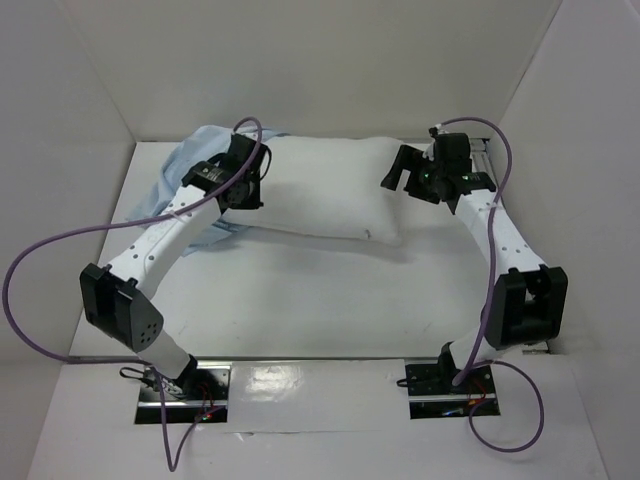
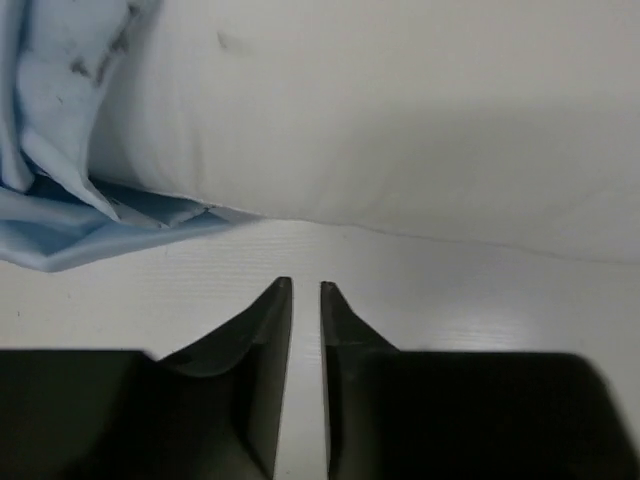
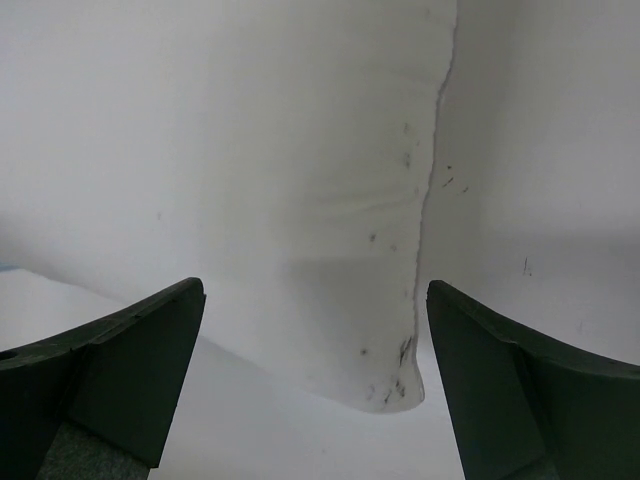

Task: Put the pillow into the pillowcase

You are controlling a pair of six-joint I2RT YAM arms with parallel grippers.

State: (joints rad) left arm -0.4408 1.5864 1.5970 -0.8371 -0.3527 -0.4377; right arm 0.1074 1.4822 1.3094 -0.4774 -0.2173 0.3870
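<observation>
At the upper left of the top view the pillowcase (image 1: 160,195) lies bunched on the table (image 1: 300,290), touching the left end of the pillow (image 1: 320,190), with some blue cloth tucked under that end. As far as you can see, almost all of the pillow is bare, so I judge you are at the start: getting hold of the case's mouth. Your left gripper (image 2: 305,290) sits just in front of the pillow's lower edge, jaws drawn nearly together with a thin slit between them, pinching nothing; the blue cloth is off to its upper left. At the right, your right gripper (image 3: 315,290) faces the pillow's right end with jaws spread wide, holding nothing. Next you likely need the left jaws on a single layer of the blue hem, and the right to push the pillow leftward.
</observation>
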